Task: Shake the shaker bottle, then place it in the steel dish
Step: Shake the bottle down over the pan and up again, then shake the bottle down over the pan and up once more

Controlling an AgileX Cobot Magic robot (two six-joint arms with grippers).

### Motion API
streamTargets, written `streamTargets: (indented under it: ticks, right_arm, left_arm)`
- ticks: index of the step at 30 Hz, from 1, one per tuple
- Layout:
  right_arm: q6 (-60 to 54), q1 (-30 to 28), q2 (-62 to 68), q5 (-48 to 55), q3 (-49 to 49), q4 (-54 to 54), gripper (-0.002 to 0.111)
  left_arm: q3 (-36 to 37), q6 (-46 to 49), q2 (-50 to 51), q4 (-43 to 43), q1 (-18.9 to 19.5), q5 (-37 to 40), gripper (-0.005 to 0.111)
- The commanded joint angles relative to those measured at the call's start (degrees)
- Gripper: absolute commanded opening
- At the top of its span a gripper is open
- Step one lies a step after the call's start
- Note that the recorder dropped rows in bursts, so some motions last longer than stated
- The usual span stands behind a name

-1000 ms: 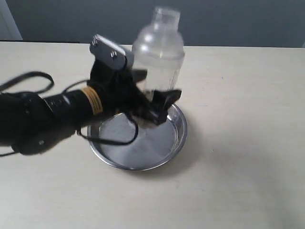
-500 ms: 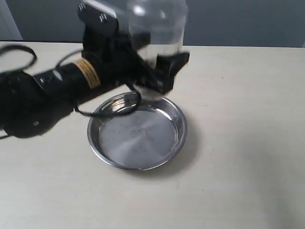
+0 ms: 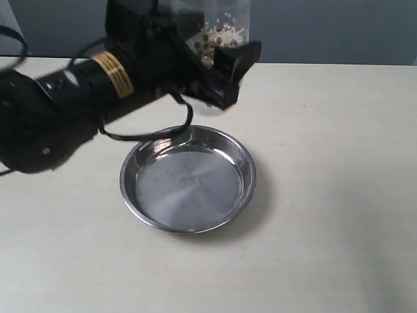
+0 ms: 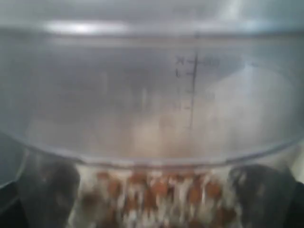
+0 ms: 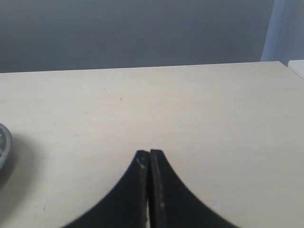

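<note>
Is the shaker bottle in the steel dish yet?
Out: the left gripper holds the shaker bottle aloft, and the steel dish lies empty.

looks like a robotics lab bench to me: bare cream tabletop (image 3: 339, 195), plain grey wall (image 3: 326, 29) behind it, and a black robot arm (image 3: 58, 111) with a yellow label (image 3: 112, 73) and trailing cable (image 3: 130, 137).

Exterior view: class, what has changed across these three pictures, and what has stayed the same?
The left gripper has lifted the shaker bottle from low over the steel dish up to the top edge of the view, which now cuts off its domed top. The bottle stayed clamped throughout; nothing was let go. The steel dish kept its place on the table and holds nothing.
</note>
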Motion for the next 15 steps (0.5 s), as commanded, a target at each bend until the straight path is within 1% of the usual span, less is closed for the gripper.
streamTargets:
  ticks: [1,3,4,6,8,9,11,12,15]
  right_arm:
    - [-0.10,0.21,-0.25,-0.67,0.09,-0.10,-0.001]
    - [-0.10,0.21,-0.25,-0.67,0.09,-0.10,-0.001]
    - [-0.10,0.21,-0.25,-0.67,0.09,-0.10,-0.001]
    - [-0.10,0.21,-0.25,-0.67,0.09,-0.10,-0.001]
    - [-0.10,0.21,-0.25,-0.67,0.09,-0.10,-0.001]
    - [-0.10,0.21,-0.25,-0.67,0.09,-0.10,-0.001]
    - [-0.10,0.21,-0.25,-0.67,0.09,-0.10,-0.001]
    - [-0.10,0.21,-0.25,-0.67,0.09,-0.10,-0.001]
    - [-0.10,0.21,-0.25,-0.67,0.09,-0.10,-0.001]
  left_arm:
    - [2.40,-0.31,3.85,-1.28,0.38,-2.51,0.000]
    - [-0.24,-0.31,-1.46,0.81,0.38,-5.97,0.000]
    - [-1.55,-0.31,-3.34,0.81,0.38,-4.44,0.000]
    - [-2.73,-0.31,-4.85,0.81,0.38,3.11,0.000]
    - [-0.20,-0.36,-1.53,0.70,0.38,8.84,0.000]
    - [2.25,-0.36,1.62,-0.22,0.38,8.68,0.000]
    - [6.57,-0.62,7.21,-3.09,0.38,4.02,0.000]
    - [7.65,-0.62,7.79,-3.09,0.38,0.96,0.000]
    - [7.26,-1.76,3.02,-1.29,0.38,-4.76,0.000]
